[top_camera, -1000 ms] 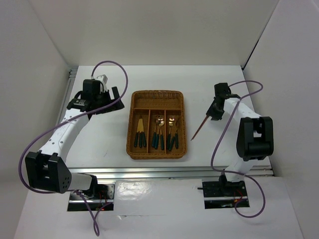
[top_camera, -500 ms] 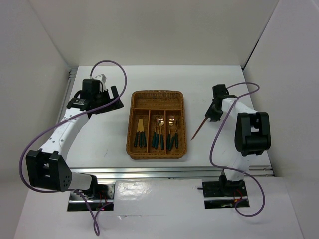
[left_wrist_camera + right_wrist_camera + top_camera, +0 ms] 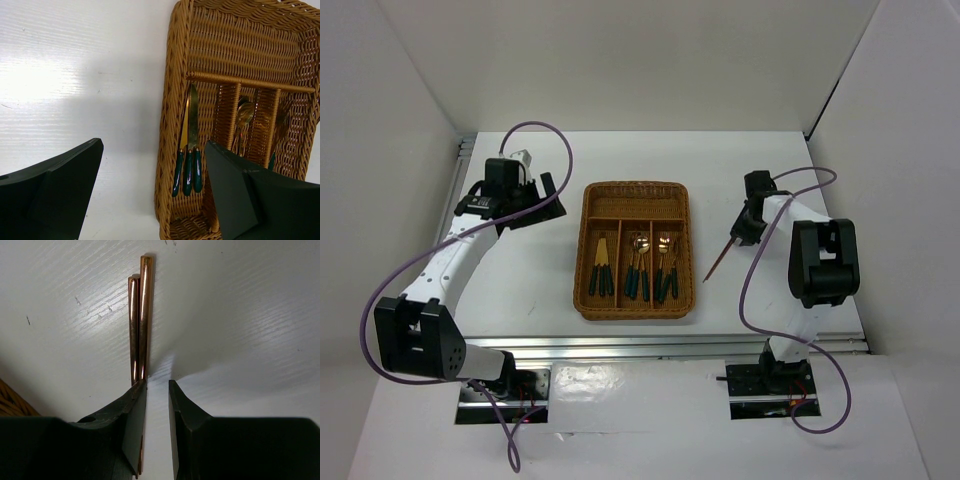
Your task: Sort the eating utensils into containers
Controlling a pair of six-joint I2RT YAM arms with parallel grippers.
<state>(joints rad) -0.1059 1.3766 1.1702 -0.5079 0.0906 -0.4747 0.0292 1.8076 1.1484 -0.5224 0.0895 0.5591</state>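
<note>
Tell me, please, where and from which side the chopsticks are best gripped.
Probably near their end by the right gripper, from above, with the jaws straddling both sticks. The chopsticks run side by side, thin and long, so one squeeze across them should take both.

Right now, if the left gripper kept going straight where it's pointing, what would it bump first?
The left gripper would probably meet the white table right beside the wicker tray. One finger might catch the tray's rim first; depth is unclear.

White table [image 3: 542,285] carries a wicker tray [image 3: 635,187] and chopsticks [image 3: 718,262]
</note>
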